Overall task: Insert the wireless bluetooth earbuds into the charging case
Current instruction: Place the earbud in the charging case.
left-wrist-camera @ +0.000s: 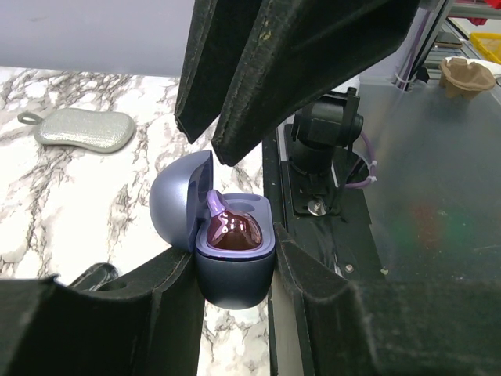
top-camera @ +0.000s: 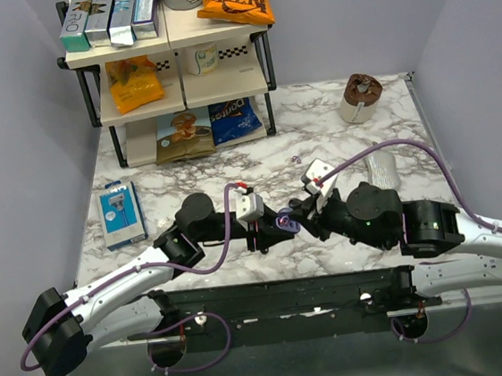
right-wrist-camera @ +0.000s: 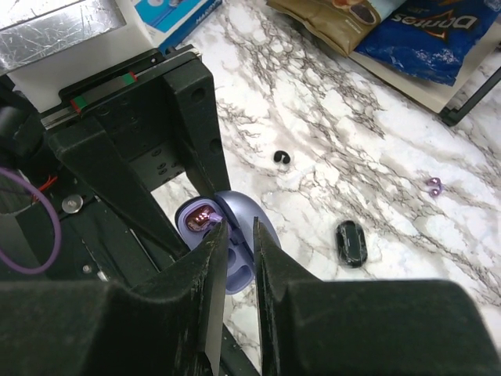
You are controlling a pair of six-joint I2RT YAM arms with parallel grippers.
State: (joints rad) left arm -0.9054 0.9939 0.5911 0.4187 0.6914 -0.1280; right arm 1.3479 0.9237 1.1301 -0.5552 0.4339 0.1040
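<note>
Left wrist view: the left gripper [left-wrist-camera: 235, 262] has its two black, rough-grained fingers [left-wrist-camera: 168, 278] clamped on either side of the charging case [left-wrist-camera: 235, 270], touching it and holding it upright well above the table. The case is a smooth, matte lilac-blue, rounded pod with its domed lid hinged open to the left. A seated earbud [left-wrist-camera: 235, 232] sits in its well; it is glossy, dark and bean-shaped, with a lilac tip pointing up.

The right gripper [right-wrist-camera: 239, 239] comes down onto the case from above. Its jaws are almost together, with only a thin slit between the flat, coarse black pads, and the lilac case is visible in that slit.

From the top external camera, both arms reach in low and bent, meeting at the table's front centre.

Further out, a small object [right-wrist-camera: 351, 244], shiny black and oval, lies on the white, grey-veined marble table [top-camera: 336, 143], well apart from the case. A small black ring [right-wrist-camera: 282, 157] and a lilac speck [right-wrist-camera: 433, 185] lie beyond it. A grey textured pouch [left-wrist-camera: 78, 129] lies flat. At the far end there are a Doritos bag [right-wrist-camera: 423, 39] and a shelf rack [top-camera: 177, 79].
</note>
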